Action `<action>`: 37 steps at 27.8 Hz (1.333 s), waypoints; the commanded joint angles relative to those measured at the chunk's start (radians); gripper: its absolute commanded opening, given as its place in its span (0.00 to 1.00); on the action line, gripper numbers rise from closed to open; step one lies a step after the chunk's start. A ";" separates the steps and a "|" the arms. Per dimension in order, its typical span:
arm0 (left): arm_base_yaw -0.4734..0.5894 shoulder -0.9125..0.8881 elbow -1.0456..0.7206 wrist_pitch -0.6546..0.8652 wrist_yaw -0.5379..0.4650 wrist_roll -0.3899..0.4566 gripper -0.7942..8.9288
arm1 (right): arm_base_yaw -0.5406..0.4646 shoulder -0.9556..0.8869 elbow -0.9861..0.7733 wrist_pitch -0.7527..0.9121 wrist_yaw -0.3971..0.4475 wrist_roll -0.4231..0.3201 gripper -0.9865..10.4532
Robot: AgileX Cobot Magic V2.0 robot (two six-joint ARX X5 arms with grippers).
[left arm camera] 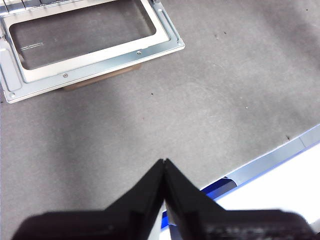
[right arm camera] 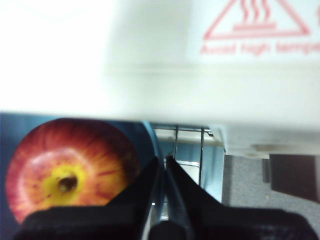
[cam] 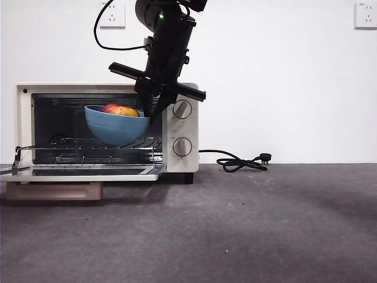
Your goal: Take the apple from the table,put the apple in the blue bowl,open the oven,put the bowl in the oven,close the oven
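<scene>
The cream-white oven (cam: 181, 127) stands at the left with its glass door (cam: 82, 172) folded down flat. Coming from above, my right gripper (cam: 154, 109) is shut on the right rim of the blue bowl (cam: 116, 125) and holds it inside the oven's mouth, just over the wire rack (cam: 94, 144). The red and yellow apple (cam: 121, 109) lies in the bowl. In the right wrist view the apple (right arm camera: 70, 170) fills the bowl beside the gripper (right arm camera: 164, 160), under the oven's top. My left gripper (left arm camera: 164, 162) is shut and empty above the table (left arm camera: 200, 100), near the open door (left arm camera: 90, 47).
A black power cord (cam: 241, 162) lies on the table right of the oven. A white and blue edge (left arm camera: 280, 180) shows near the left gripper. Wall sockets (cam: 112, 15) are on the white wall behind.
</scene>
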 commanded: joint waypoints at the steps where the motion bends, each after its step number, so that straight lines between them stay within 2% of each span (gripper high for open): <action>1: -0.003 -0.004 0.003 0.002 0.003 0.011 0.08 | -0.002 0.018 0.003 0.020 0.016 0.027 0.07; 21: -0.020 -0.004 0.003 0.001 0.003 0.011 0.08 | -0.002 0.018 0.003 0.025 0.041 0.030 0.10; 24: -0.023 -0.004 0.003 0.001 0.003 0.011 0.08 | -0.002 0.018 0.003 0.031 0.040 0.038 0.27; 25: -0.023 -0.004 0.003 0.001 0.003 0.011 0.08 | -0.002 0.018 0.003 0.032 0.040 0.040 0.30; 37: -0.023 -0.004 0.003 0.001 0.003 0.011 0.08 | -0.001 0.011 0.004 0.045 0.038 0.048 0.30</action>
